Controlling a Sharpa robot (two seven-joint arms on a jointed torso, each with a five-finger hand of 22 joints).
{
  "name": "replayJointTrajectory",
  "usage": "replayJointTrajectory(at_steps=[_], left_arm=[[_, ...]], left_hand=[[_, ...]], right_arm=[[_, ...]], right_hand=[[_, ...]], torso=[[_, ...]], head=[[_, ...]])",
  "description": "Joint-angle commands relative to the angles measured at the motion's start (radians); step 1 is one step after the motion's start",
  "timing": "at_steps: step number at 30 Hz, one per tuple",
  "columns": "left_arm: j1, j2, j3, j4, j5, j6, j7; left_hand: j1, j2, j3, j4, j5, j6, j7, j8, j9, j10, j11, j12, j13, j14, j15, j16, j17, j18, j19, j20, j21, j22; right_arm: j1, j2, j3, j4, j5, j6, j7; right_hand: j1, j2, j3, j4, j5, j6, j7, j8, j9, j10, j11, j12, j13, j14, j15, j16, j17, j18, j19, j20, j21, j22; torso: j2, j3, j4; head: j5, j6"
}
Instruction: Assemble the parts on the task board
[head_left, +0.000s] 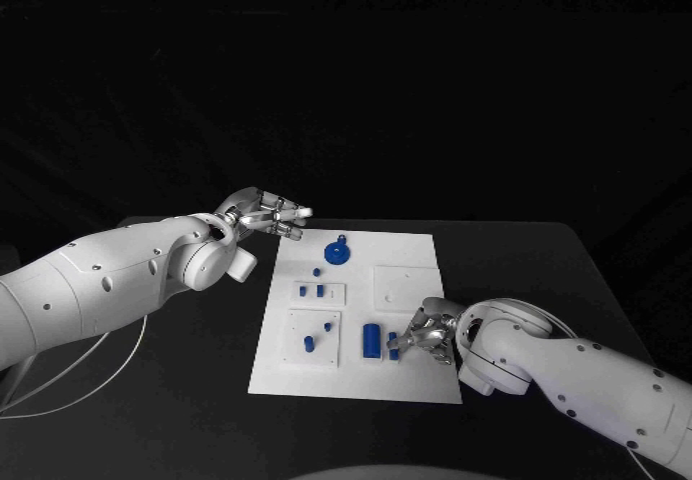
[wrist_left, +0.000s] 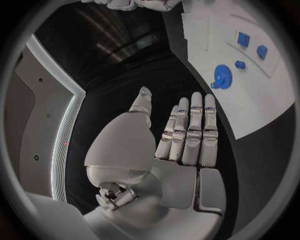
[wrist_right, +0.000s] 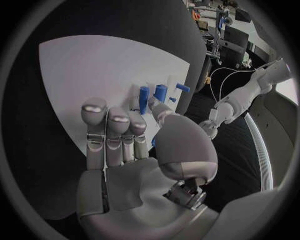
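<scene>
- Hands first: the left hand (head_left: 264, 216) hovers over the black table (head_left: 173, 350) just beyond the far left corner of the task board (head_left: 411, 255), fingers (wrist_left: 195, 125) stretched out side by side with the thumb apart, nothing in them.
- Right hand (head_left: 428, 335) sits low over the near right part of the task board, its fingers (wrist_right: 109, 127) straight and close together, thumb out to the side, holding nothing; whether it touches the plate cannot be told.
- Just beside the right hand, toward the board's middle, stand a taller blue cylinder (head_left: 372, 340) and a narrower blue peg (head_left: 392, 346).
- Further left on the near raised panel are two small blue pieces (head_left: 319, 335).
- Mid-board, a small white panel carries two short blue pins (head_left: 312, 292), with a blue knob (head_left: 317, 271) just beyond it.
- Near the far edge lies a blue gear (head_left: 338, 251), close to the left hand but apart from it.
</scene>
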Motion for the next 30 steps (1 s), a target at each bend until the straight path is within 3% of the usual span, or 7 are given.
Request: replayJointTrajectory(at_steps=[1, 14, 17, 20, 22, 26, 30], left_arm=[[0.000, 0.001, 0.000, 0.000, -0.004, 0.015, 0.003], [0.000, 0.001, 0.000, -0.001, -0.005, 0.016, 0.001], [0.000, 0.001, 0.000, -0.001, -0.006, 0.016, 0.000], [0.000, 0.001, 0.000, -0.001, -0.006, 0.016, 0.001], [0.000, 0.001, 0.000, -0.001, -0.006, 0.015, 0.002], [0.000, 0.001, 0.000, 0.000, -0.005, 0.005, 0.014], [0.000, 0.002, 0.000, -0.001, 0.020, -0.024, 0.043]], left_hand=[[-0.002, 0.010, -0.004, 0.002, 0.000, -0.004, 0.001, 0.000, 0.001, -0.005, -0.001, -0.002, 0.001, -0.007, -0.002, -0.003, 0.002, -0.002, -0.005, 0.001, 0.005, -0.001], [0.000, 0.005, 0.000, 0.008, 0.000, -0.006, 0.001, 0.001, 0.002, -0.006, -0.001, -0.002, 0.002, -0.008, -0.001, -0.003, 0.002, -0.001, -0.005, 0.002, 0.006, -0.002], [0.001, 0.006, 0.000, 0.008, 0.000, -0.006, 0.001, 0.001, 0.002, -0.007, -0.001, -0.002, 0.002, -0.009, -0.001, -0.003, 0.002, -0.001, -0.005, 0.002, 0.006, -0.002], [0.002, 0.006, 0.001, 0.008, 0.000, -0.006, 0.001, 0.001, 0.002, -0.007, -0.001, -0.002, 0.001, -0.009, -0.001, -0.003, 0.002, -0.001, -0.005, 0.002, 0.006, -0.002], [0.002, 0.006, 0.001, 0.008, 0.000, -0.006, 0.001, 0.001, 0.002, -0.007, -0.001, -0.002, 0.001, -0.009, -0.001, -0.003, 0.002, -0.001, -0.005, 0.002, 0.006, -0.002], [0.002, 0.007, 0.001, 0.007, 0.000, -0.005, 0.001, 0.001, 0.002, -0.005, -0.001, -0.001, 0.002, -0.008, -0.002, -0.003, 0.002, -0.001, -0.005, 0.002, 0.006, -0.002], [0.007, 0.012, 0.002, 0.000, 0.001, -0.002, 0.000, 0.001, 0.002, -0.002, -0.002, -0.002, 0.002, -0.005, -0.003, -0.003, 0.003, -0.001, -0.005, 0.001, 0.007, -0.002]], right_arm=[[-0.001, -0.003, 0.000, 0.011, 0.007, 0.011, 0.018], [-0.001, -0.019, 0.000, 0.032, 0.005, 0.010, 0.021], [-0.001, -0.021, 0.000, 0.033, 0.005, 0.015, 0.023], [-0.001, -0.024, 0.000, 0.031, 0.003, 0.017, 0.024], [-0.001, -0.027, 0.000, 0.027, 0.001, 0.012, 0.025], [-0.001, -0.041, 0.000, 0.021, 0.002, -0.011, 0.038], [0.000, -0.066, 0.017, 0.012, 0.060, -0.061, 0.119]], right_hand=[[0.003, 0.005, -0.004, 0.002, 0.002, 0.003, 0.005, -0.005, -0.001, -0.003, 0.001, -0.001, 0.001, 0.000, -0.006, 0.002, 0.000, -0.005, 0.057, -0.004, -0.002, 0.074], [0.004, 0.001, -0.004, 0.014, 0.002, 0.004, 0.005, -0.005, -0.002, -0.003, 0.000, -0.002, 0.001, 0.000, -0.006, 0.000, 0.000, -0.004, 0.057, -0.005, -0.002, 0.073], [0.028, 0.003, -0.005, -0.022, 0.010, 0.004, 0.005, -0.005, -0.002, -0.003, 0.000, -0.003, 0.001, 0.000, -0.007, -0.001, -0.001, -0.005, 0.056, -0.005, -0.004, 0.072], [0.032, 0.022, -0.010, -0.083, 0.008, 0.005, 0.003, -0.006, -0.005, -0.002, 0.000, -0.003, 0.001, 0.001, -0.007, -0.001, -0.001, -0.005, 0.056, -0.005, -0.005, 0.072], [0.022, 0.027, -0.011, -0.092, 0.009, 0.005, 0.003, -0.005, -0.006, -0.002, 0.000, -0.004, 0.001, 0.001, -0.006, -0.002, -0.001, -0.005, 0.056, -0.005, -0.003, 0.072], [0.004, 0.011, -0.015, -0.070, -0.002, 0.002, 0.005, -0.005, -0.007, -0.005, 0.002, -0.009, -0.002, 0.000, -0.006, -0.005, -0.003, -0.004, 0.056, -0.005, -0.008, 0.071], [0.014, -0.026, -0.011, -0.012, -0.020, -0.040, 0.023, -0.004, -0.012, -0.017, 0.014, -0.032, -0.021, -0.004, 0.001, -0.025, -0.018, 0.001, 0.052, 0.001, -0.032, 0.064]], torso=[[0.000, -0.0001, -0.0001], [0.000, 0.0001, -0.0001], [0.000, 0.0000, -0.0003], [-0.001, -0.0004, -0.0005], [-0.001, -0.0007, -0.0008], [-0.001, -0.0005, -0.0014], [-0.002, -0.0002, -0.0030]], head=[[0.002, 0.000], [0.002, -0.002], [0.001, -0.001], [0.001, -0.001], [-0.001, 0.001], [-0.002, 0.007], [-0.010, 0.022]])
